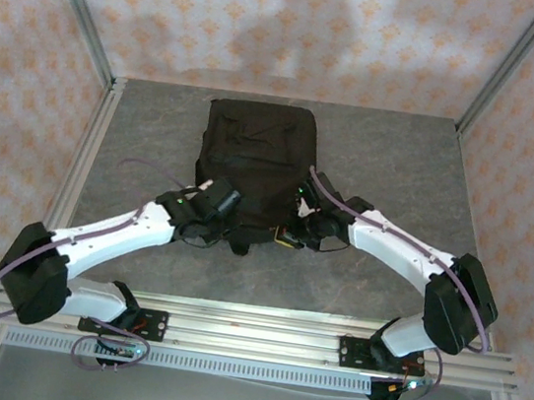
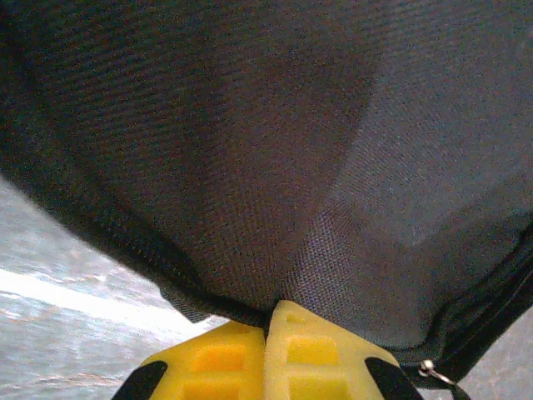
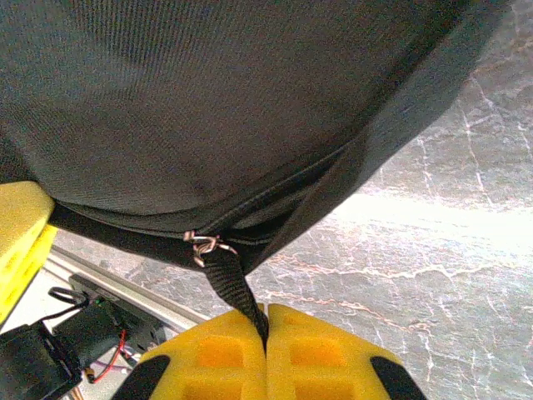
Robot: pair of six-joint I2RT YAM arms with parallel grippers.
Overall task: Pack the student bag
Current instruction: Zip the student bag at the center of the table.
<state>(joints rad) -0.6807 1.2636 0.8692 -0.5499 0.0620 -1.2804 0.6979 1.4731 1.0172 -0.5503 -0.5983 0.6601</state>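
- Lower frame, overhead view: left arm (image 1: pixel 108 235) and right arm (image 1: pixel 409 248) reach inward from their bases, elbows out, converging on the near edge of the student bag (image 1: pixel 257 154).
- Left end effector (image 2: pixel 268 310): jaws closed, pinching a fold of fabric at the bag's near hem.
- Right end effector (image 3: pixel 266 312): jaws closed on the black pull strap (image 3: pixel 231 283) hanging from a metal zip ring (image 3: pixel 202 243).
- The student bag lies flat at the centre of the grey counter (image 1: pixel 401 169), its far end toward the back wall.
- Handling, as judged: soft woven cloth, limp and probably light. It will sag and bunch, so hem and pull strap offer the surest purchase.
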